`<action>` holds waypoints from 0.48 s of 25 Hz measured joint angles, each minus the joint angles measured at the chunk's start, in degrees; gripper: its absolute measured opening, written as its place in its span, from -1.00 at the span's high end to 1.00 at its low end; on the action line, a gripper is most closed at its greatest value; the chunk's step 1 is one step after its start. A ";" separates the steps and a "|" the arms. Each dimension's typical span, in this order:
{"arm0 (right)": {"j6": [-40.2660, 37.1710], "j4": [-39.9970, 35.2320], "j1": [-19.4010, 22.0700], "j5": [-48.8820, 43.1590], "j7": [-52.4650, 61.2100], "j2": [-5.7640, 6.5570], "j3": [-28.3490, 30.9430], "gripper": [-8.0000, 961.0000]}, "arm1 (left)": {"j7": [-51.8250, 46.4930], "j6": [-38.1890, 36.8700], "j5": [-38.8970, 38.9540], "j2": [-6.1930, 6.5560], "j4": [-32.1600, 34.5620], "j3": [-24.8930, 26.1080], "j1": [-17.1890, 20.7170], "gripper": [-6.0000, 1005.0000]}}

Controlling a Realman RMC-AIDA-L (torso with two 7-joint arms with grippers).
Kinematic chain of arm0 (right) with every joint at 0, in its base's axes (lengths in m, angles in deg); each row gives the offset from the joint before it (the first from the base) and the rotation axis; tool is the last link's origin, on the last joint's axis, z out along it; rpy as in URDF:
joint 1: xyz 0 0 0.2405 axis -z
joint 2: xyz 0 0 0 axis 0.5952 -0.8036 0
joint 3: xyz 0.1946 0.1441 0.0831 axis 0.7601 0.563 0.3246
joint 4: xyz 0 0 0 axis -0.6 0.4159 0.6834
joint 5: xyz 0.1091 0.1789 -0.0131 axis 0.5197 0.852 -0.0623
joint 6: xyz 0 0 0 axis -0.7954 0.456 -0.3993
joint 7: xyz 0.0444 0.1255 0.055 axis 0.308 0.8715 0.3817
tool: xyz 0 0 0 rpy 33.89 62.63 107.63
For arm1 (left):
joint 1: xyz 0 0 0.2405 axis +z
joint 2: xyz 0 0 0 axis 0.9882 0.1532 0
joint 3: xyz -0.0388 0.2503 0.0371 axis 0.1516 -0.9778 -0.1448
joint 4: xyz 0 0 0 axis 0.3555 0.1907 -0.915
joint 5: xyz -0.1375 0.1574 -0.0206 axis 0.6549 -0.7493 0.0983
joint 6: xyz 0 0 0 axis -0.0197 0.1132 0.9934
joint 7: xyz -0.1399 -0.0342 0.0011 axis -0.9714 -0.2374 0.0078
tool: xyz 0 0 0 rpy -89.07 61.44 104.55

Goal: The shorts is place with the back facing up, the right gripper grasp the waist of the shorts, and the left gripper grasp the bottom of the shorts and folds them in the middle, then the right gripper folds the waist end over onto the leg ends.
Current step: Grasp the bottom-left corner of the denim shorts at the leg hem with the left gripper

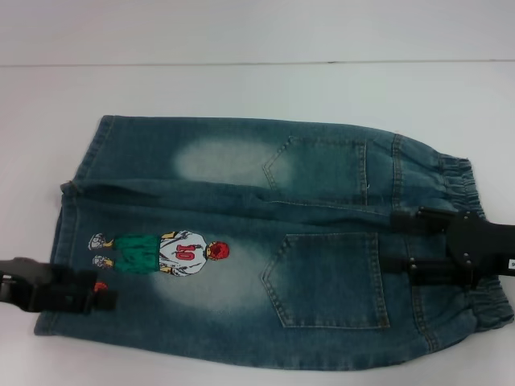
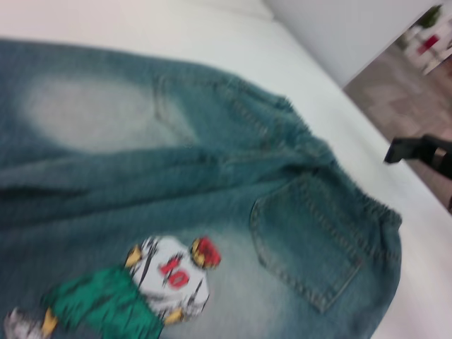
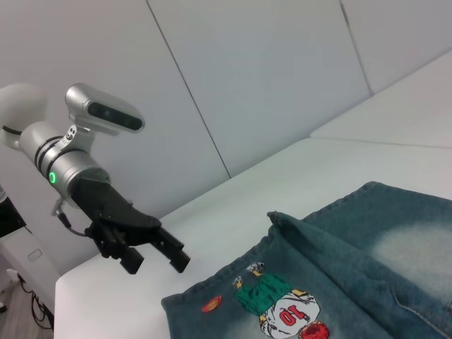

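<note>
Head view: we see the shorts spread flat on the white table, back side up, both patch pockets showing, unfolded.
Waist of the shorts: the ruched elastic band lies at our right, bunched and narrower than the rest.
Bottom of the shorts: the two straight leg hems lie at our left, just beyond the cartoon print numbered 10.
Right gripper: it is over the waist end, above the nearer pocket, its two fingers spread apart and holding nothing; we cannot tell whether the tips touch the denim.
Left gripper: it hangs beside the nearer leg hem, fingers parted and empty in the right wrist view, clear of the cloth there.
Left wrist view: we look across the print and pocket toward the waistband, with a dark piece of the right gripper at the far edge.
Handling: we judge the denim soft and limp but fairly weighty, so it should drape and sag between two holds instead of keeping a line. It is neither fragile nor slippery.
Where to hold: we would pinch the thick elastic band on the right and the stitched hem on the left, since both edges give a firmer, thicker bite than the single flat layer.
</note>
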 joint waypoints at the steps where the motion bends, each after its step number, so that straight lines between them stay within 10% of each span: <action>1: 0.00 0.00 -0.01 0.00 -0.01 0.03 0.07 -0.91 | -0.89 -0.42 -0.88 0.13 0.40 0.01 -0.18 -0.74; 12: 0.01 -0.01 -0.07 0.00 -0.04 0.23 0.22 -0.91 | -5.61 0.50 -9.04 1.36 1.80 0.14 -2.87 -0.74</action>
